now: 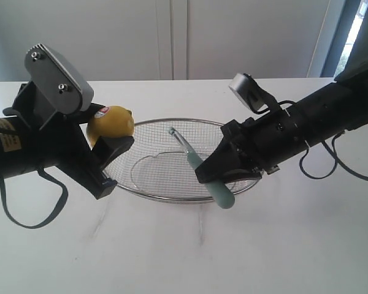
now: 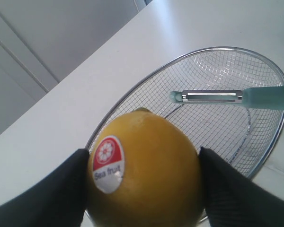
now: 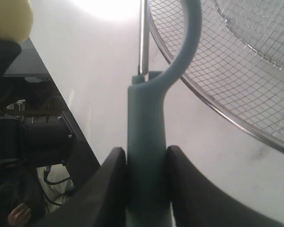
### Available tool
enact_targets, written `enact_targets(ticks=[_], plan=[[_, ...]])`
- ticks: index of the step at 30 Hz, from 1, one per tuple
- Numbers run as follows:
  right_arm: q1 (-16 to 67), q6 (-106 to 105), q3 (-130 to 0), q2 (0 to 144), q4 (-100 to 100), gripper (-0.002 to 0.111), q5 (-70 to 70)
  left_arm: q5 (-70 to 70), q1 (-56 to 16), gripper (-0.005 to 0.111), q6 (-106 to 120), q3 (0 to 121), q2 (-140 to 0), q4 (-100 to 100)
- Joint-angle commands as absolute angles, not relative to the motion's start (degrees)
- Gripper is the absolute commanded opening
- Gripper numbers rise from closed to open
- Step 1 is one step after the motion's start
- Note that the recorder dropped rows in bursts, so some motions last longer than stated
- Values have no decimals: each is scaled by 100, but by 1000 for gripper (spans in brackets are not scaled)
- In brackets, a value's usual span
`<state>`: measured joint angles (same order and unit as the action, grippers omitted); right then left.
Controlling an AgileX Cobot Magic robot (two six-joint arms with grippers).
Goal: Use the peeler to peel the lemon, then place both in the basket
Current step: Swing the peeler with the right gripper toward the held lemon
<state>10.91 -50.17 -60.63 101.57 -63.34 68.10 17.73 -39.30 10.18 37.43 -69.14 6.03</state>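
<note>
Left gripper [image 2: 144,189] pinches lemon [image 1: 112,122], right gripper [image 3: 146,189] pinches peeler [image 1: 193,158]; blade pressure may twist the lemon loose.

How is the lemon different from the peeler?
The lemon is round and yellow with a red sticker; the peeler is long, slim and pale teal with a metal blade. The lemon sits in the left gripper beside the rim of the basket; the peeler is in the right gripper, its blade reaching over the basket. Both are held up in the air, neither lying in the basket.
</note>
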Motion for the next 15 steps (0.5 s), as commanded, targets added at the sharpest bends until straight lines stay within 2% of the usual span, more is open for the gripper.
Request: enact_targets(ticks=[1, 15], plan=[[1320, -5028, -6045, 10152, -6441, 0, 6918, 1880, -3955, 0, 1021, 3740, -6861, 650], [1601, -5028, -6045, 10152, -6436, 0, 6775, 1880, -3955, 0, 987, 3740, -6861, 650]])
